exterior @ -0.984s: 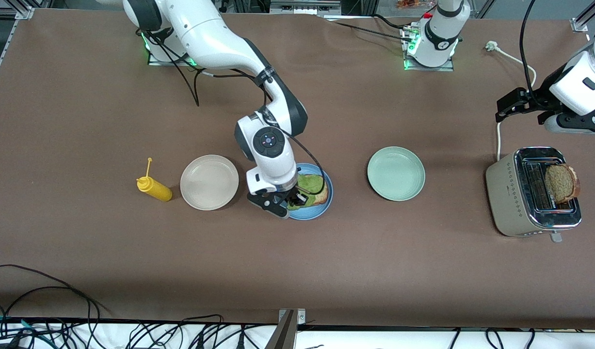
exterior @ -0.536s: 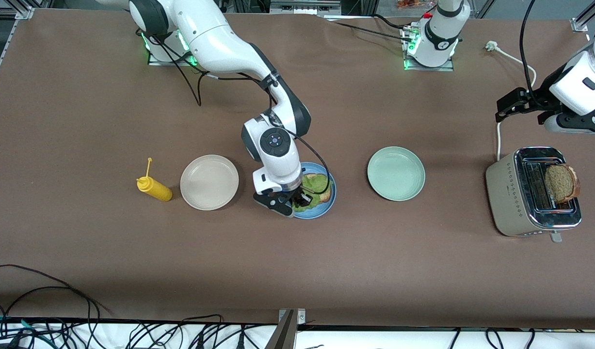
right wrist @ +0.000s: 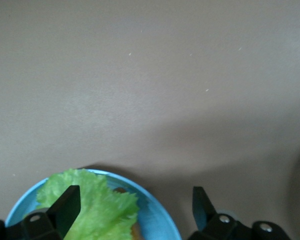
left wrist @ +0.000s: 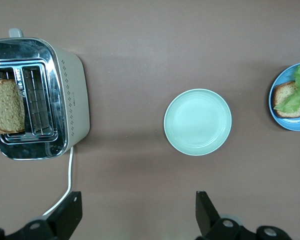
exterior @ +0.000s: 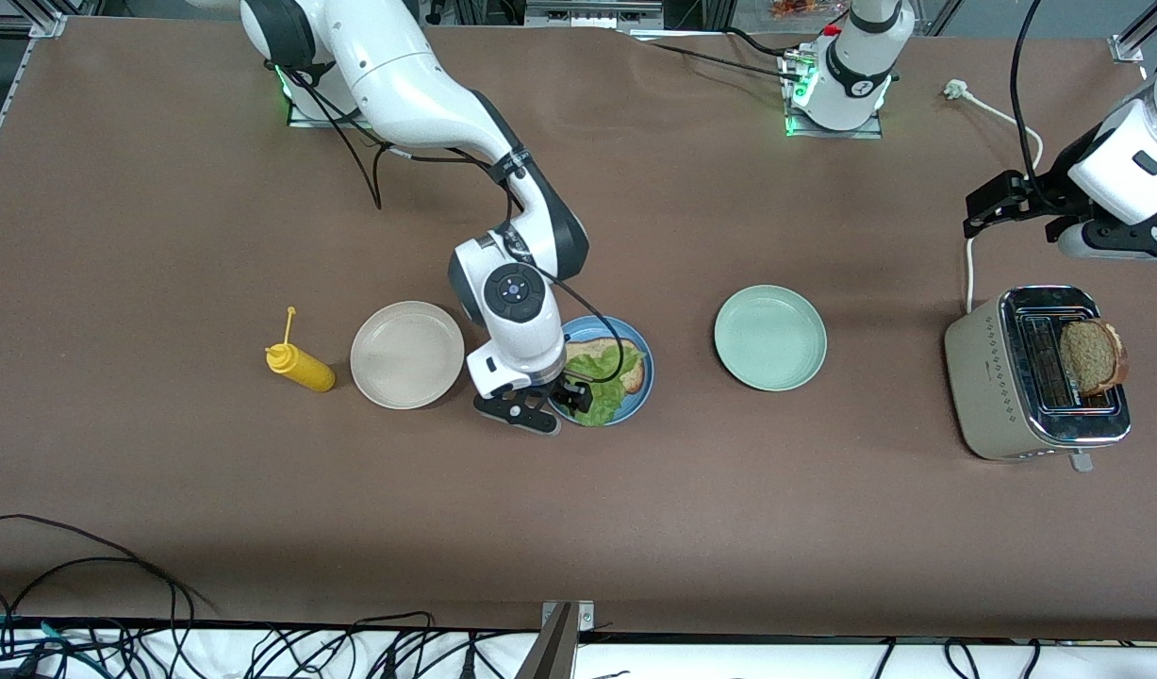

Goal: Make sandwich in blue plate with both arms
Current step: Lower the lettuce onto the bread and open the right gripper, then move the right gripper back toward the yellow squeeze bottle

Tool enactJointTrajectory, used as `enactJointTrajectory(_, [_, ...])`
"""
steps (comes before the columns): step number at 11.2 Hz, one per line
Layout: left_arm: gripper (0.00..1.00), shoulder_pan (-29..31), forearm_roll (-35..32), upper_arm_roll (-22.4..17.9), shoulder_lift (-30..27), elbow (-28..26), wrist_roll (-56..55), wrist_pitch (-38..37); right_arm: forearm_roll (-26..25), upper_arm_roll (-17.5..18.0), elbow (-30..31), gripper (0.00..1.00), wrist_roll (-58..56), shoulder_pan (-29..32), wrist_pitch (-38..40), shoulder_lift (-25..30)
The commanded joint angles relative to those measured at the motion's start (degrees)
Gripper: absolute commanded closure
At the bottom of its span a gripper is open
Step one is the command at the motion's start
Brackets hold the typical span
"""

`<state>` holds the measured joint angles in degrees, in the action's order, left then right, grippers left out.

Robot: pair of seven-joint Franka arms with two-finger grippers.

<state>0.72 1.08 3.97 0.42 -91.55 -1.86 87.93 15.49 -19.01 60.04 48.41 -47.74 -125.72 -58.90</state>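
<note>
The blue plate [exterior: 646, 373] holds one slice of brown bread [exterior: 592, 350] with a crinkly green lettuce leaf [exterior: 604, 396] lying on it and hanging toward the plate's nearer rim. My right gripper [exterior: 561, 404] hangs open just over that rim, on the side toward the right arm's end; in the right wrist view the lettuce [right wrist: 97, 210] and the blue plate [right wrist: 157, 220] lie between its spread fingers, untouched. A second bread slice [exterior: 1090, 356] stands in the toaster [exterior: 1021, 377]. My left gripper [exterior: 985, 207] waits open in the air beside the toaster, holding nothing.
A beige plate [exterior: 406, 354] and a yellow squeeze bottle [exterior: 300, 366] lie toward the right arm's end. A pale green plate [exterior: 769, 338] sits between the blue plate and the toaster. The toaster's white cord [exterior: 969, 273] runs toward the bases.
My right gripper has opened and let go of the lettuce, which now lies flat on the bread. Its wrist has shifted slightly toward the beige plate. The left arm has not moved.
</note>
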Motion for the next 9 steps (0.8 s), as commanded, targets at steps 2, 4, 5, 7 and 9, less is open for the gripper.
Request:
enactJointTrajectory(2, [0.0,-0.01,1.29,-0.19,-0.94,-0.82,1.24,0.58,0.24,-0.59,0.59,0.0,-17.5,3.6,6.97,5.26])
enactJointTrajectory(4, [0.0,0.07,1.29,-0.19,-0.94,-0.82,1.24,0.58,0.24,-0.24,4.71,0.0,-26.48,6.51,9.34,10.53])
enactJointTrajectory(5, [0.0,0.07,1.29,-0.19,-0.94,-0.82,1.24,0.58,0.24,-0.24,6.74,0.0,-31.31,7.74,10.39,12.73])
enactJointTrajectory(7, [0.0,0.07,1.29,-0.19,-0.94,-0.82,1.24,0.58,0.24,0.12,10.17,0.0,-40.19,10.64,12.33,16.86])
enactJointTrajectory(9, [0.0,0.07,1.29,-0.19,-0.94,-0.82,1.24,0.58,0.24,2.12,14.21,0.0,-49.33,15.11,14.61,21.69])
